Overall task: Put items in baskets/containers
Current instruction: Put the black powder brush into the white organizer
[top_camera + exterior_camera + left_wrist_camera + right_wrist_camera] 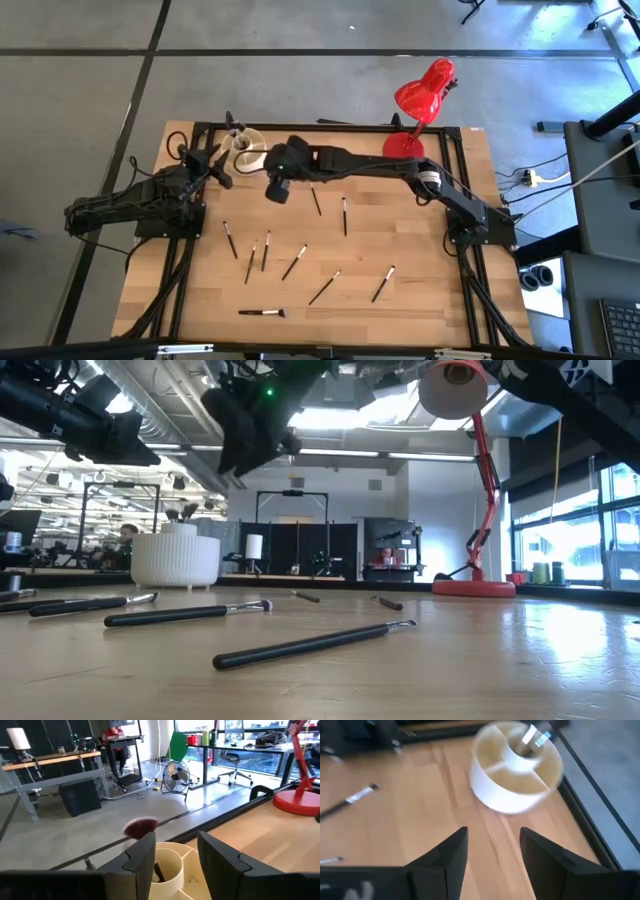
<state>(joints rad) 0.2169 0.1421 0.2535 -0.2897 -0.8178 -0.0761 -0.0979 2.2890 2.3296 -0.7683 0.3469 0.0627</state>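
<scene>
The cream-white round organiser (245, 150) (176, 560) stands at the table's far left. Brushes (532, 737) stand in its middle compartment, and a reddish bristle tip (140, 826) shows above it. Several thin dark brushes (294, 262) (310, 645) lie flat across the wooden table. My right gripper (273, 190) (492, 852) hangs open above the table, to the right of the organiser, with nothing between its fingers. My left gripper (217, 166) (175, 847) waits open close to the organiser's left side. Whether it touches the organiser does not show.
A red desk lamp (420, 105) (470, 480) stands at the far right of the table. A black frame (330, 128) runs along the table's far edge behind the organiser. Two brushes (344, 215) lie near the middle under my right arm.
</scene>
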